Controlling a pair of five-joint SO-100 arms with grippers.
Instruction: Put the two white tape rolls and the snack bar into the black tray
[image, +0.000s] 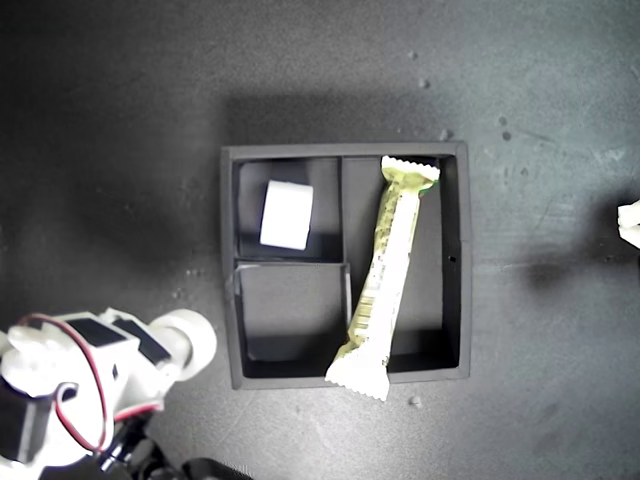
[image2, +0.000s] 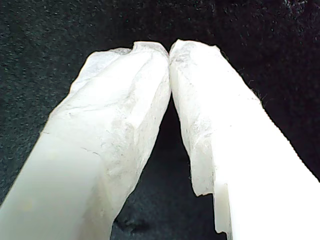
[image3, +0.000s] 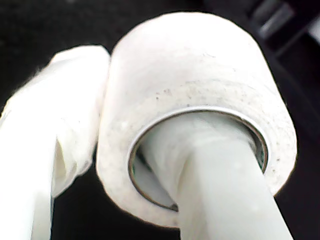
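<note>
Two of the three task items already lie inside the black tray (image: 454, 262). The plain white tape roll (image: 286, 215) occupies the small compartment at the tray's upper corner on the exterior view's left, standing on its side with free floor around it. The snack bar (image: 386, 277) lies slanted in the long compartment; its upper crinkled end rests near the top wall, while its lower crinkled end overhangs the bottom wall and projects past the rim. The second small compartment, below the first, holds nothing.

The smaller tape roll (image3: 200, 110) is outside the tray, near the lower corner of the exterior view's left, carried by my second gripper (image3: 145, 150). One finger passes through the roll's grey-green core and the other presses against its outer face, so the jaws are closed on the roll's wall.

My first gripper (image2: 169, 50) has its wrapped fingertips touching, with nothing between them, above dark matte surface (image: 120, 120). A small white object shows at the exterior view's right edge; what it is cannot be determined.

The table around the tray carries only scattered pale specks.
</note>
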